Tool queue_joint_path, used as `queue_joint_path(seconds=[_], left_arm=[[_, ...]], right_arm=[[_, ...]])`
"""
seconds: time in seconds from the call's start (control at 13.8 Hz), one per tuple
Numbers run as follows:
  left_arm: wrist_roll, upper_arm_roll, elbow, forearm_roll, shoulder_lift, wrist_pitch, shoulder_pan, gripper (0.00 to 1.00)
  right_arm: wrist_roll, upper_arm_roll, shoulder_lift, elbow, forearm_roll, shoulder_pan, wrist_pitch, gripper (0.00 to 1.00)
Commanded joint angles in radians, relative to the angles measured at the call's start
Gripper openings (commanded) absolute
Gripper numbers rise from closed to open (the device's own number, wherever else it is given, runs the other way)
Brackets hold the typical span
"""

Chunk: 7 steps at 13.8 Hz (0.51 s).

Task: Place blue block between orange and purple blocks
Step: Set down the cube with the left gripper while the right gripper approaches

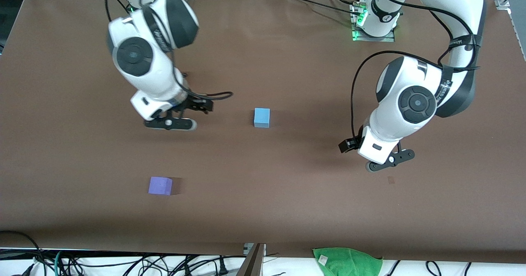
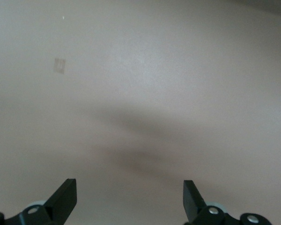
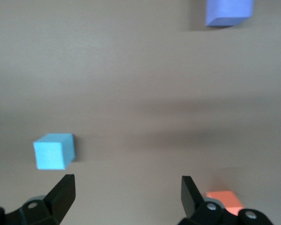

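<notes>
Blue block [image 1: 261,117], purple block [image 1: 160,185]: matt, foam-like. Table [image 1: 287,210]: matt brown covering. Green cloth [image 1: 347,262]: fuzzy.

No word, number or brand can be read with certainty in any view. Front view, upper part of the frame: pale lettering runs along the dark band of the right arm [image 1: 162,37], too small to make out. Middle of the frame, toward the left arm's end of the table: similar pale lettering runs along the dark band of the left arm [image 1: 446,87], likewise illegible. Lower edge of the frame: a small white tag [image 1: 323,260] lies on the green cloth [image 1: 349,263]; its print cannot be read. Both wrist views show no legible marking.
</notes>
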<state>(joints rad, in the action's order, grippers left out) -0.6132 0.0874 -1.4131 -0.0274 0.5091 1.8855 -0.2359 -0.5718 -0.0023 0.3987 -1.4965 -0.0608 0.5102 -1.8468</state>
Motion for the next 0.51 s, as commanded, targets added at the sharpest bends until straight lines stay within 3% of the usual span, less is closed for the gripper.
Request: queue_joint_path(seconds=[0.0,0.22,0.43], left_arm=[[0.115,0.014,-0.009,0.013,-0.023,-0.011,0.027,1.0],[0.142,0.012,-0.01,0.004,-0.024,-0.014,0.029,1.0],[0.298,0.003,-0.006,-0.005,-0.035,-0.045,0.029,1.0]], right_arm=[[-0.138,-0.01,0.064,0.002,-0.014,0.071,-0.121,1.0],[-0.236,-0.01,0.149,0.004,-0.005,0.143,-0.259,1.0],[-0.298,-0.011,0.221,0.005,0.001,0.197,-0.374,1.0]])
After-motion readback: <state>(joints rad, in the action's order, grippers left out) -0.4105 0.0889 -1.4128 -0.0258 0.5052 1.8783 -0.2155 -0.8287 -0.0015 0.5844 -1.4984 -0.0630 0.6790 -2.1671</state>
